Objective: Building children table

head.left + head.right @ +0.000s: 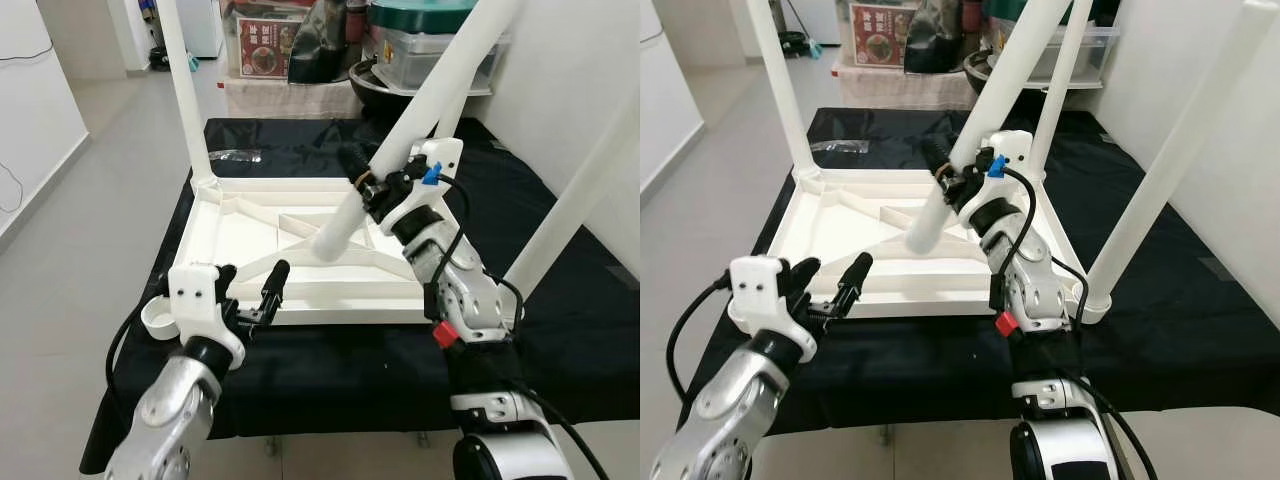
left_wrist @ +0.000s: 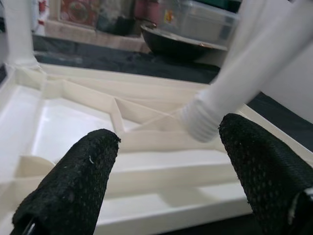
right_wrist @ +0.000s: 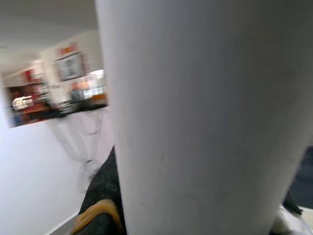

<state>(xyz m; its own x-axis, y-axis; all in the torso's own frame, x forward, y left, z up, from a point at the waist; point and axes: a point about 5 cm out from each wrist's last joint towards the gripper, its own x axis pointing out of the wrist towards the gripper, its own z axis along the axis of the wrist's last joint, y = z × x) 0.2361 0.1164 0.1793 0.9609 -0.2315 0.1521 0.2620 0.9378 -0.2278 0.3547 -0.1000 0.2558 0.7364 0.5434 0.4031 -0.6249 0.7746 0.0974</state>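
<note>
A white children's table top lies upside down on a black-covered table. Three white legs stand in it: far left, far right and near right. My right gripper is shut on a loose fourth leg, tilted, with its threaded end hovering over the ribbed underside. The right wrist view is mostly filled by the side of that leg. My left gripper stands open at the top's near-left edge, beside a round corner socket. In the left wrist view, its fingers frame the leg's end.
A low shelf at the back holds a printed box, a dark pot and a lidded plastic bin. A white wall runs along the right. Grey floor lies open to the left.
</note>
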